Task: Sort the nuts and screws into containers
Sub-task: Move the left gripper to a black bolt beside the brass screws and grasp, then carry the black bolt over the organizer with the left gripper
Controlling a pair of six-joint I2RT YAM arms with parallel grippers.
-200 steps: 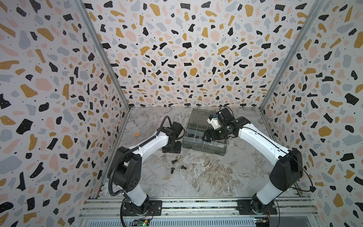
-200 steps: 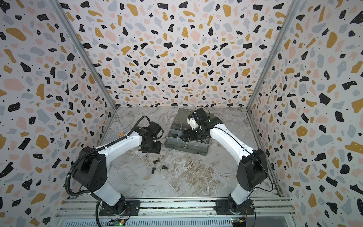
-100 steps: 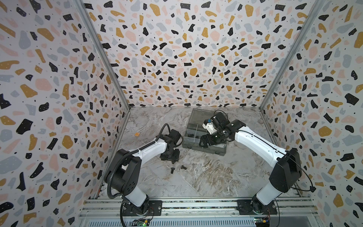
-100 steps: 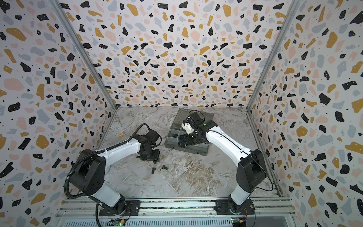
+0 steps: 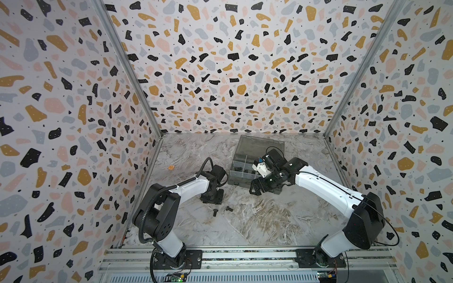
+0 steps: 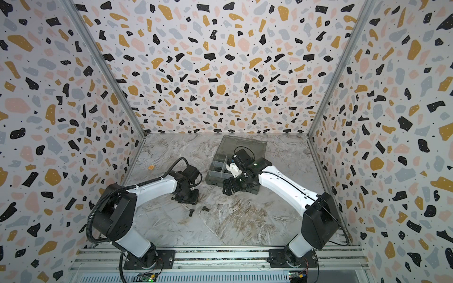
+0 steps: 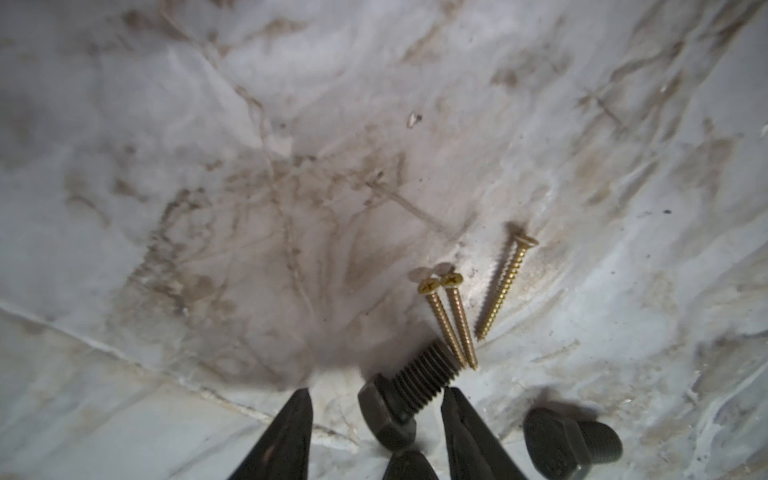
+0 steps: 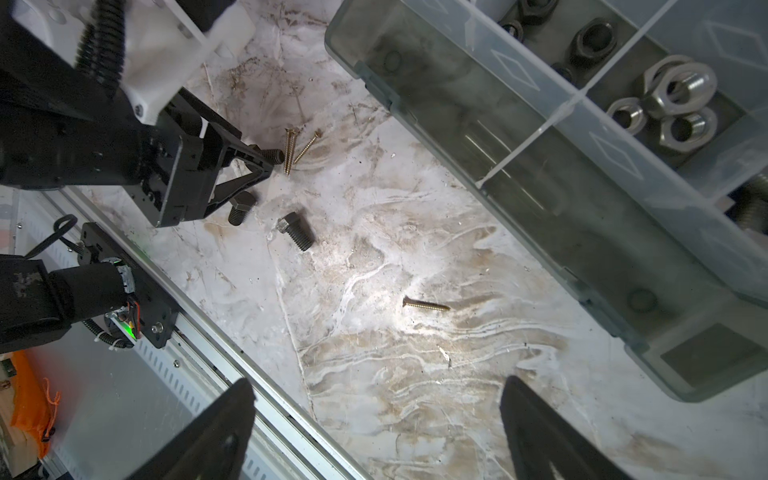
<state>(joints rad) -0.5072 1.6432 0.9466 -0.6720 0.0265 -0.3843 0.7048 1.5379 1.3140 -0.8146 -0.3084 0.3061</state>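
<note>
A marbled table (image 5: 269, 220) carried a smoky-grey organiser box (image 5: 259, 147) toward the back, with its lid open. Its compartments (image 8: 536, 129) already held silver nuts (image 8: 665, 104) and black nuts (image 8: 594, 37). The right gripper (image 8: 378, 384) hovered by the box's front wall, spread wide and empty. The left gripper (image 7: 378, 392) was down at the table, its jaws partly apart astride one black bolt (image 7: 409, 388) and not yet pinching it. A second bolt (image 7: 571, 442) lay just beside it, and three brass screws (image 7: 461, 321) lay near. The step looked like picking up that bolt: next the jaws would need to close squarely on it, then lift it toward a screw compartment. Compared with a second earlier, the left gripper had moved forward from beside the box and narrowed, and the right had drawn off the box.
</note>
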